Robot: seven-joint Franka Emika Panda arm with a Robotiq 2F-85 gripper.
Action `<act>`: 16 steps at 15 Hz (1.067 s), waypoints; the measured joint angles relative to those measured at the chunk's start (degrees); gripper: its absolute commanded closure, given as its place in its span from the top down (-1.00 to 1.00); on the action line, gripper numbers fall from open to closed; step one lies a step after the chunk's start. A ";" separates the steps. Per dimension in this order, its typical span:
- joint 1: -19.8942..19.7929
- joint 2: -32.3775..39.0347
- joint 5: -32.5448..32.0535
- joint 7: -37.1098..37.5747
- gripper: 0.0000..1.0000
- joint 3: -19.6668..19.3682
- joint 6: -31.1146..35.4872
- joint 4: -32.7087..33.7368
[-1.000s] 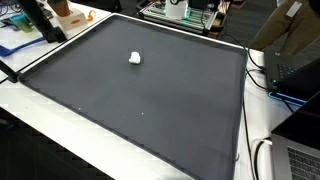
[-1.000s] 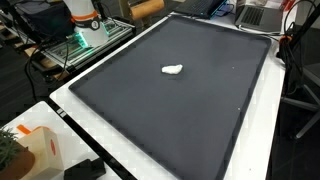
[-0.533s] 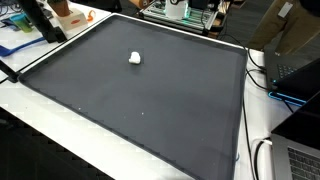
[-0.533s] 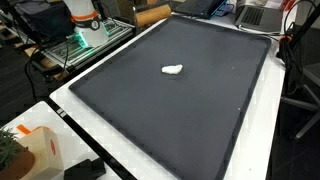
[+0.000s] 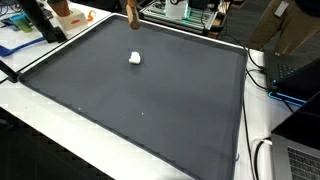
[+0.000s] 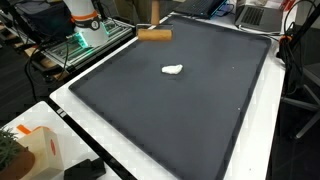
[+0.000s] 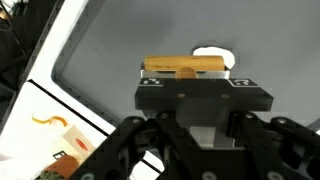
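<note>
1. One wooden roller (image 7: 185, 67) is clamped in the hand (image 7: 190, 76). In the wrist view the fingers are closed against it, and the roller lies crosswise in front of them with its long side level.
2. Seen in an exterior view, the roller (image 6: 153, 34) hangs by one corner of the black mat (image 6: 200, 110), across that corner's edge. How far it is above the mat cannot be told.
3. Another exterior view shows only the lower end of the roller (image 5: 131, 8) at the top of the frame, over the same edge of the mat (image 5: 150, 100).
4. A small white lump (image 6: 173, 70) lies on the mat, inward from that corner and clearly apart from the roller. Nothing touches it.
5. From the wrist, the lump (image 7: 213, 54) shows just beyond the roller, with its lower part hidden behind the wood.
6. The mat is flat on a white surface (image 6: 100, 128), which shows as a pale border along the mat's sides.
7. Off the mat, a white box (image 6: 35, 145) stands on the surface past the mat's near corner.
8. A laptop (image 5: 300, 160) sits beside another edge of the mat, well away from the roller and the lump.
</note>
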 measured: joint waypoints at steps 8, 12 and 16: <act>1.89 2.84 1.78 0.51 -0.56 -0.46 -2.32 -0.59; 2.43 5.25 5.77 5.56 -0.56 -0.54 -1.14 -0.33; 2.78 7.77 10.58 10.61 -0.56 -1.19 4.71 -0.21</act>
